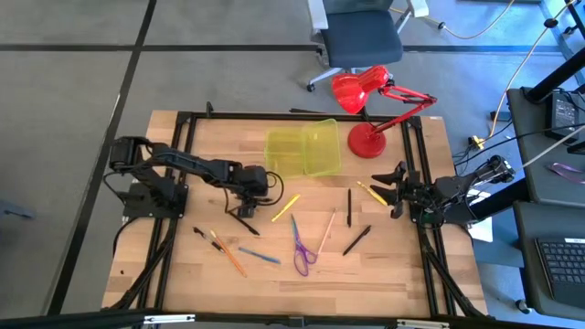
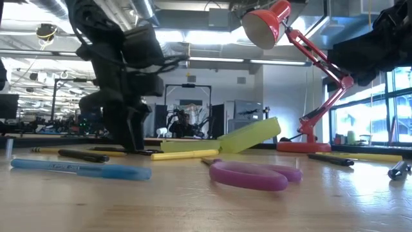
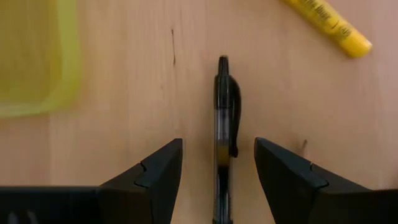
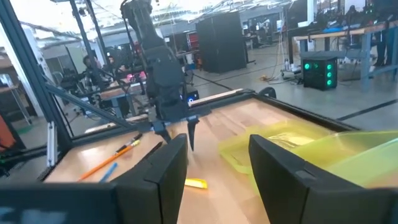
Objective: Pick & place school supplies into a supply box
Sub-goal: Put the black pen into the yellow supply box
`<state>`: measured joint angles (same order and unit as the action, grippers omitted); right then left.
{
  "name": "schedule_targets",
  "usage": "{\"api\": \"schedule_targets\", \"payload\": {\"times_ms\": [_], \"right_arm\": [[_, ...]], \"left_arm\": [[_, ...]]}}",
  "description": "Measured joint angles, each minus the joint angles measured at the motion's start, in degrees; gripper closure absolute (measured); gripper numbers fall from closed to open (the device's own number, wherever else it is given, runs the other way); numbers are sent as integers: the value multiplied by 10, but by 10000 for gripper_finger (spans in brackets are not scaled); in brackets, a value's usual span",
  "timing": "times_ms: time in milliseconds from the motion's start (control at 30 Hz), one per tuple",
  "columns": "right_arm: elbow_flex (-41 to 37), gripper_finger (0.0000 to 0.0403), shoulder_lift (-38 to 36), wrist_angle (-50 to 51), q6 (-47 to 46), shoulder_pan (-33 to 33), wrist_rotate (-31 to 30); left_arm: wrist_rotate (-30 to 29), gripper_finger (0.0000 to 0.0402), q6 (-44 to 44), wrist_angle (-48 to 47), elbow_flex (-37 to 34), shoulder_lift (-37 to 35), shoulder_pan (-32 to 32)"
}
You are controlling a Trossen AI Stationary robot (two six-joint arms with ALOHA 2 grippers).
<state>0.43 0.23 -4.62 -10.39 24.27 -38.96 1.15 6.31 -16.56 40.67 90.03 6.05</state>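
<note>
A black pen [image 3: 222, 124] lies flat on the wooden table, and my left gripper [image 3: 217, 174] stands open over it, pointing steeply down, one finger on each side, touching nothing. In the high view this gripper [image 1: 247, 208] is left of the table's middle, the pen [image 1: 243, 223] just nearer. The yellow-green supply box [image 1: 303, 151] lies open at the far middle. Other supplies lie scattered: a yellow pen [image 1: 286, 207], purple scissors [image 1: 302, 251], a blue pen [image 1: 259, 256], an orange pencil [image 1: 228, 256]. My right gripper [image 1: 395, 190] waits open at the right edge.
A red desk lamp [image 1: 370, 110] stands at the far right beside the box. A pink pencil [image 1: 327, 233], two black pens [image 1: 348, 207] [image 1: 356, 240] and a yellow pen [image 1: 370, 192] lie toward the right. Black frame rails [image 1: 183, 137] edge the table.
</note>
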Motion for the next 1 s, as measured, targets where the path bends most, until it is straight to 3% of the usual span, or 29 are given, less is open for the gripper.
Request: {"api": "schedule_targets", "payload": {"times_ms": [233, 767, 1000], "right_arm": [[0, 226, 0, 0, -14, 0, 0], [0, 226, 0, 0, -12, 0, 0], [0, 226, 0, 0, -11, 0, 0]], "left_arm": [[3, 219, 0, 1, 2, 10, 1], [14, 360, 47, 3, 1, 10, 1], [13, 373, 48, 3, 1, 10, 1]]}}
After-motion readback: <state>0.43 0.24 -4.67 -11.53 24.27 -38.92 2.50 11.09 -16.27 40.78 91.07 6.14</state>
